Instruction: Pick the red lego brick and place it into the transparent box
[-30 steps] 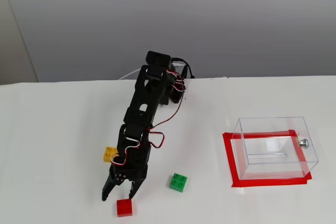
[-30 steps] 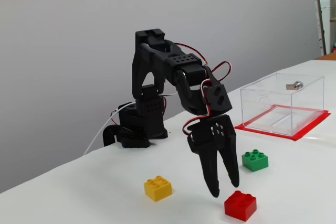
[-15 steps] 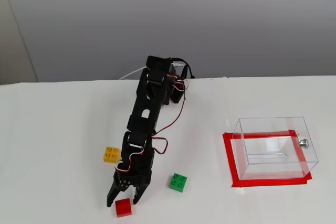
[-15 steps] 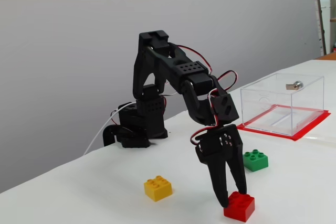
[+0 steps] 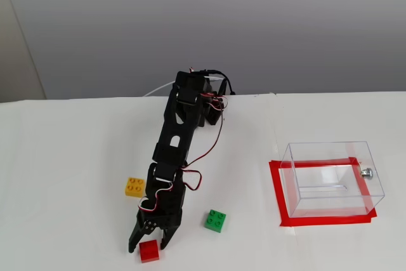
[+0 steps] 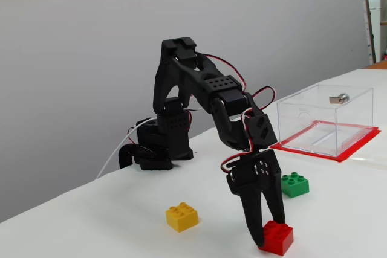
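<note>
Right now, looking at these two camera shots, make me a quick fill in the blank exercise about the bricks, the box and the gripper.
1. The gripper is lowered around the ____ brick.
2. The transparent box stands inside an outline of ____ tape.
3. In the fixed view from the front, the brick between the red lego brick and the box is the ____ one.
4. The number of bricks inside the box is ____.

Missing words: red; red; green; zero

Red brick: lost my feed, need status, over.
Gripper open, fingers straddling red lego brick on the table. Transparent box empty. Green brick sits between; clear if lifted.
</note>
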Controlling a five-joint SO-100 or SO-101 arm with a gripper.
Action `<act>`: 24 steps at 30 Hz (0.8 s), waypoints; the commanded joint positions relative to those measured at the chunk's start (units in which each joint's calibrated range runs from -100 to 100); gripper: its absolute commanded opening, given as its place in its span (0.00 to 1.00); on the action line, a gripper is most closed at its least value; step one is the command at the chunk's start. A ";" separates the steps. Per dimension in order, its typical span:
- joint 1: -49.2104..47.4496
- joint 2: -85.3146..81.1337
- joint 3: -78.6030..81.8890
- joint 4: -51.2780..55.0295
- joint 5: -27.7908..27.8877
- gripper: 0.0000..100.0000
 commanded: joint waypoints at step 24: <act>-0.43 2.14 -2.32 -3.76 -0.10 0.26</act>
